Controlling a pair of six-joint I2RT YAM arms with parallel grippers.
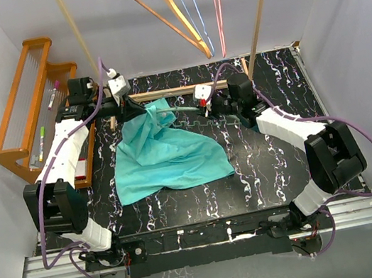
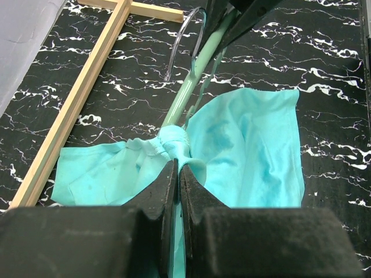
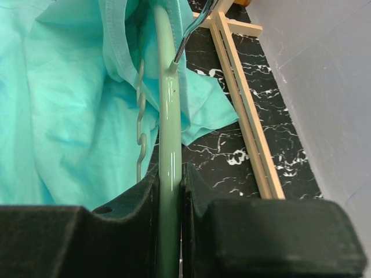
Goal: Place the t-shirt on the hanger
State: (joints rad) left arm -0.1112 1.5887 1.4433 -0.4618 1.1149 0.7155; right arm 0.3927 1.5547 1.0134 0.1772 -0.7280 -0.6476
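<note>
Right jaws clamp the pale mint-green plastic hanger [image 3: 168,145]. Left jaws pinch the teal-green cloth t-shirt [image 2: 249,150], seemingly bunched over the hanger just ahead.

No readable txt, labels or nos. in any view; small print possibly too blurry.

Open tabletop [image 1: 277,166] right of the t-shirt [image 1: 167,153]; back edge is cramped though, wooden rail [image 1: 164,94] lying across, spare hangers [image 1: 182,17] dangling overhead.

t-shirt [image 1: 167,153]: on table [image 1: 276,159], centre-left | hanger [image 3: 167,133]: one arm in its collar | wooden rail [image 1: 164,94]: behind both
</note>
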